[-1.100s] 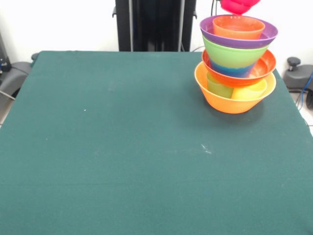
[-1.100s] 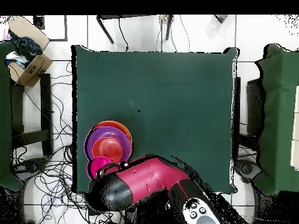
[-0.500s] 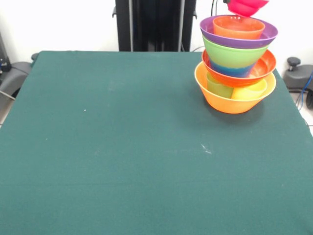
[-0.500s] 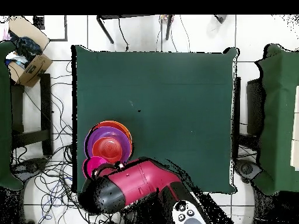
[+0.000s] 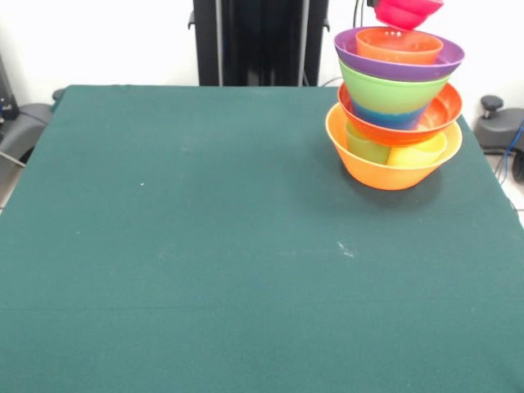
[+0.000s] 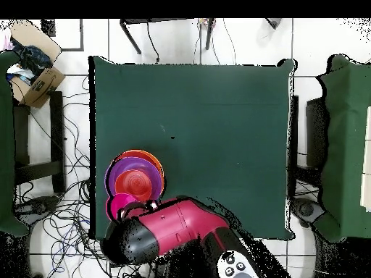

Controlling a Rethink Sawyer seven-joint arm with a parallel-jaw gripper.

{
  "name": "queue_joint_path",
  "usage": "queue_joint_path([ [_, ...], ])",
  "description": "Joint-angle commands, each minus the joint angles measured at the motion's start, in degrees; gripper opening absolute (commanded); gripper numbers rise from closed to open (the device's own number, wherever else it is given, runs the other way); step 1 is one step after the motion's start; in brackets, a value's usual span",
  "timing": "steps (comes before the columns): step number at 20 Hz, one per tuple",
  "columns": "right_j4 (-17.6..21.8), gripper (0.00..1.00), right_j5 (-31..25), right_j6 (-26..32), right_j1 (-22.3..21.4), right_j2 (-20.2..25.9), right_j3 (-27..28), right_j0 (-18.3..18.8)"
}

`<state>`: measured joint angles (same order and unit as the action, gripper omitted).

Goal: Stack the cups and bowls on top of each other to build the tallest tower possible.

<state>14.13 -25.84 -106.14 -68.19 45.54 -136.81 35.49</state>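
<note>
The tower stands at the table's back right in the front view. Its base is the big orange bowl [image 5: 391, 172], with a green cup [image 5: 365, 146] and a yellow cup [image 5: 418, 154] showing through it. Above come the wide red-orange bowl [image 5: 443, 110], the small blue bowl [image 5: 381, 119], the lime green bowl [image 5: 391, 92], the purple bowl [image 5: 399, 68] and the small orange bowl [image 5: 399, 47]. A small pink bowl [image 5: 407, 11] hangs in the air just above the top, slightly to the right. From overhead, the pink bowl [image 6: 120, 205] sits beside the tower [image 6: 135, 178], under the gripper [image 6: 135, 211] at the red arm's end.
The red and black arm [image 6: 174, 232] reaches over the table's [image 6: 217, 130] near left corner in the overhead view. The tower stands close to that corner's edges. A cardboard box [image 6: 32, 76] and loose cables lie on the floor left of the table.
The pink bowl has sunk a little over the tower's top with the arm's end. The tower has not moved.
</note>
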Motion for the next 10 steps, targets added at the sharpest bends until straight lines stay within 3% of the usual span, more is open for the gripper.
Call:
queue_joint_path([
  [1, 1.48, 0.00, 2.75, -4.23, 4.53, -3.48, 2.67, -0.24],
  [10, -0.96, 0.00, 1.02, -4.61, 4.22, -2.83, 3.62, -0.69],
])
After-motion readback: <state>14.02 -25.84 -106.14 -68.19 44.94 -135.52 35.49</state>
